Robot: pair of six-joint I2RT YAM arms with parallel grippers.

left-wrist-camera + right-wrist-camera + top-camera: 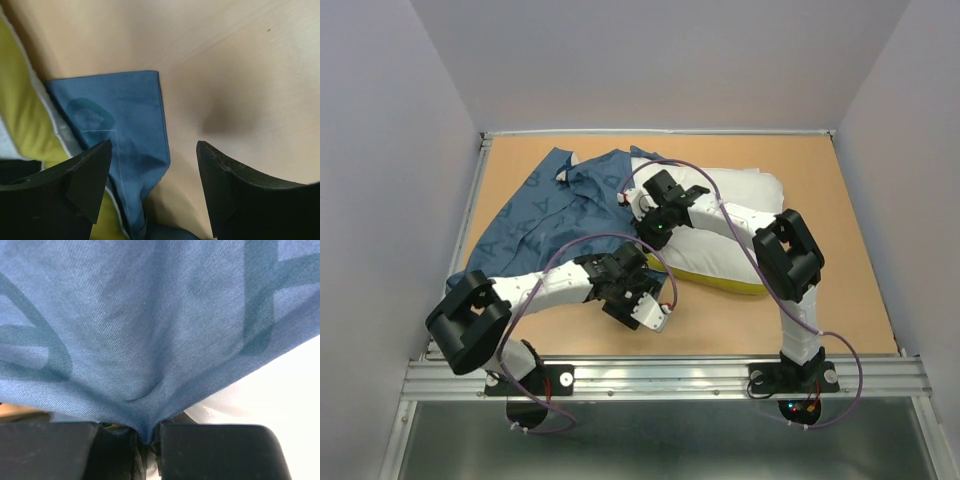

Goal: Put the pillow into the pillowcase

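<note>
Right end effector (147, 432), arm bent across the pillow (752, 190), pinches the pillowcase (150, 330); left end effector (154, 150) spread.

Tan wooden table (850, 220), pale walls (380, 150), metal rail (670, 376).

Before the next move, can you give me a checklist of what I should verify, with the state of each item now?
1. Right fingers shut on pillowcase: ok.
2. Only one layer pinched there: cannot tell.
3. Left fingers open and empty: ok.
4. Pillowcase corner on the table, below the left fingers: ok.
5. Pillow inside pillowcase: not ok, most of it lies bare.
</note>
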